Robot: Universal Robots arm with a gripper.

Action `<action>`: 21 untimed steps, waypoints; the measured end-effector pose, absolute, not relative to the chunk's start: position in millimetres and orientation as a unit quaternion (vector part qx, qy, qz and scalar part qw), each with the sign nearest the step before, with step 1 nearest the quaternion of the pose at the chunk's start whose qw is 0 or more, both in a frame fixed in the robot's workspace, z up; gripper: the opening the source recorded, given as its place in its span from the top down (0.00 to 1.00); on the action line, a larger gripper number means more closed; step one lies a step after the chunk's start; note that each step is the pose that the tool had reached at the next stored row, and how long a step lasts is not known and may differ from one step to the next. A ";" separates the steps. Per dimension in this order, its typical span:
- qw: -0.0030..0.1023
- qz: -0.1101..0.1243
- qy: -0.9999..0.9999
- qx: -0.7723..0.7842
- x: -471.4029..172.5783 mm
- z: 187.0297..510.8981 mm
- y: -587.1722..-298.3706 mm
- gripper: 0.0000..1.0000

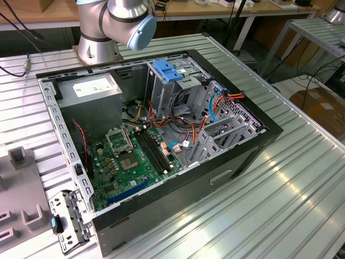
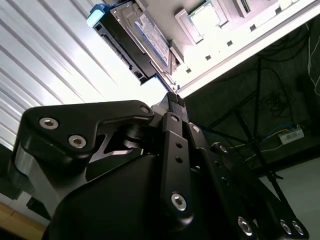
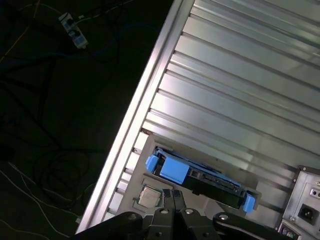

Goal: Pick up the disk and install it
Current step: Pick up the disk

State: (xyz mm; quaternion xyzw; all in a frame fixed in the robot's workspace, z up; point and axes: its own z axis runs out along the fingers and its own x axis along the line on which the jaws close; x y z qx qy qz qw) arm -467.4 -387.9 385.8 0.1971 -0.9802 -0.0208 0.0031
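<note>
One disk (image 3: 196, 178), blue rails (image 3: 172, 169) on, rests near the edge of the ribbed table (image 3: 240, 90). Gripper (image 2: 174, 100) hangs just beside it, fingers (image 2: 170, 101) pinched together, nothing held. Risk, my reading: a descent with fingers unopened would strike the casing and shove it toward the edge.

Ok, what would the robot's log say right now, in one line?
gripper: shut, empty, pointing toward disk | disk: standing on its edge, not picked up | computer case: open
</note>
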 end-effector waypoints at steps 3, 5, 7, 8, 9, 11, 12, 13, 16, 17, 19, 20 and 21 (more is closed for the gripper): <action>0.003 -0.021 -0.977 0.212 -467.4 385.8 -387.9 0.89; 0.004 -0.021 -0.975 0.223 -467.4 385.8 -387.9 0.89; 0.004 -0.020 -0.973 0.231 -467.4 385.8 -388.0 0.89; 0.004 -0.020 -0.972 0.234 -467.4 385.8 -388.0 0.89; 0.004 -0.020 -0.971 0.238 -467.4 385.8 -388.0 0.89; 0.004 -0.020 -0.969 0.247 -467.4 385.8 -387.9 0.89; 0.004 -0.020 -0.968 0.250 -467.4 385.8 -387.9 0.89; 0.004 -0.020 -0.967 0.254 -467.4 385.8 -387.9 0.89; 0.005 -0.020 -0.962 0.271 -467.4 385.8 -388.0 0.89; 0.005 -0.020 -0.961 0.274 -467.4 385.8 -387.9 0.89; 0.005 -0.020 -0.960 0.280 -467.4 385.8 -387.9 0.89; 0.005 -0.020 -0.959 0.281 -467.4 385.8 -387.9 0.89; 0.005 -0.020 -0.959 0.282 -467.4 385.8 -387.9 0.89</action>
